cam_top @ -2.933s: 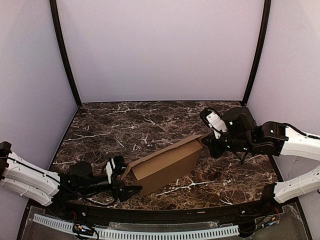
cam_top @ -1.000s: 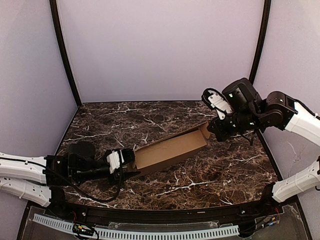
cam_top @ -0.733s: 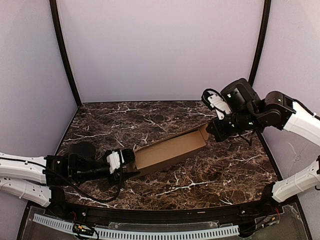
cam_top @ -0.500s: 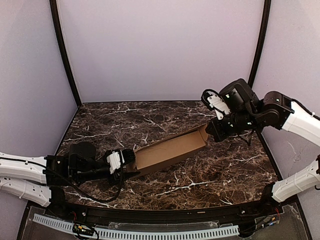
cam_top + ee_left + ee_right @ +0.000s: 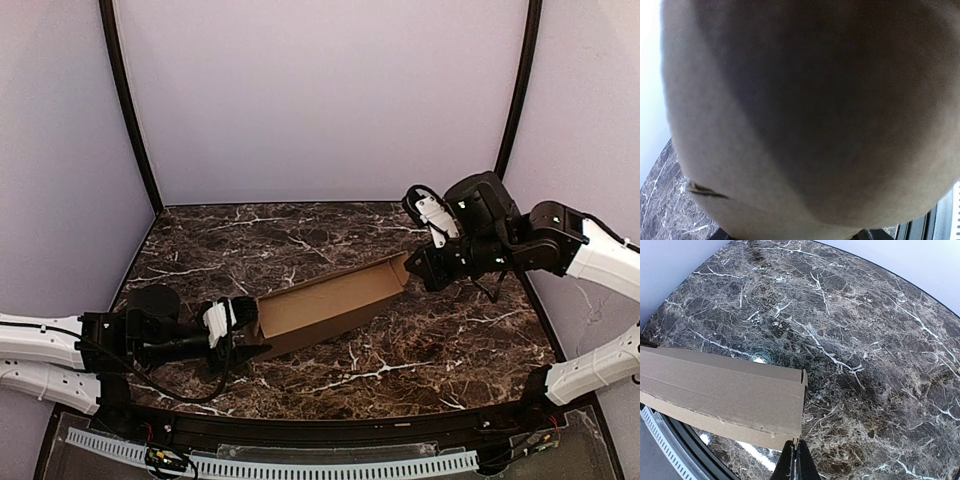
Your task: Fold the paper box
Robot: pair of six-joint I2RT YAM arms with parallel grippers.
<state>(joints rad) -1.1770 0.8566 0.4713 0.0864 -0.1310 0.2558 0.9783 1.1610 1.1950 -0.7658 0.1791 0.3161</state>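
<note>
The paper box (image 5: 330,300) is a long, shallow brown carton held slantwise above the marble table, its open side facing the camera. My left gripper (image 5: 250,332) straddles its near-left end with a finger on either side, closed on that end wall. In the left wrist view cardboard (image 5: 815,110) fills the frame and hides the fingers. My right gripper (image 5: 412,272) is shut on the far-right end. The right wrist view shows its thin fingertips (image 5: 790,460) pinching the lower corner of the box's (image 5: 725,390) end edge.
The dark marble table (image 5: 300,235) is enclosed by pale walls, with black posts (image 5: 128,110) at the back corners. A black rail and white cable chain (image 5: 300,465) run along the near edge. The right arm's white links (image 5: 600,255) reach in from the right.
The box has shifted left and sunk lower at its right end. My left arm drew back to the left with its end, and my right gripper followed down and left.
</note>
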